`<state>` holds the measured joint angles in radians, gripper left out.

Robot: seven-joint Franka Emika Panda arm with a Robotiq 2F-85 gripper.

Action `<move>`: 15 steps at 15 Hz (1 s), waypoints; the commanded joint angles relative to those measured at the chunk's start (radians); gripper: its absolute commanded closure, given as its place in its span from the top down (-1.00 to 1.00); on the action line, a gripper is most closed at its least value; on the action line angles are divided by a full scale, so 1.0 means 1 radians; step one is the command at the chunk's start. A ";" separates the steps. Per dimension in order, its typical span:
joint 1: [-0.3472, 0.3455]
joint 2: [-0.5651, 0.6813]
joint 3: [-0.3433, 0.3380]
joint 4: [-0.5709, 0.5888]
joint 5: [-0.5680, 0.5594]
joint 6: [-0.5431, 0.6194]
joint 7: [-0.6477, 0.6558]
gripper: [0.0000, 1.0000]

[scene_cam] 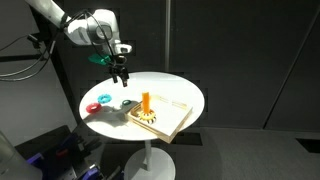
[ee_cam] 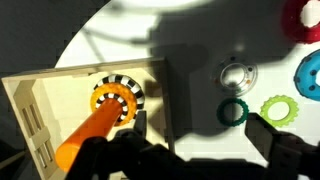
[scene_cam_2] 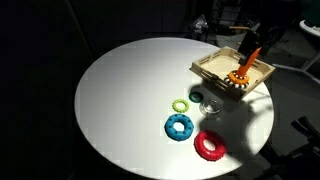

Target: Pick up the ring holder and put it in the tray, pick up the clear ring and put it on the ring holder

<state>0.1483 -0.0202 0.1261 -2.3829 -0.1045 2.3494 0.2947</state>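
As both exterior views show, a round white table carries every object. The arm reaches in from the upper corner of an exterior view. Its gripper hangs high above the tray's side, touching nothing. In the wrist view the gripper is spread wide and empty, with its dark fingers at the lower edge. The tray, of light wood, lies near the table's rim. The ring holder stands upright inside the tray, its orange peg rising from the toothed base. Outside the tray lie a red ring, a blue ring and a light green ring. The clear ring rests flat on the table just beside the tray, with a dark green ring next to it
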 commanded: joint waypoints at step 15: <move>0.023 0.088 0.033 -0.070 0.038 0.127 0.000 1.00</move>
<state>0.1634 0.0423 0.1534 -2.4410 -0.0777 2.4245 0.2741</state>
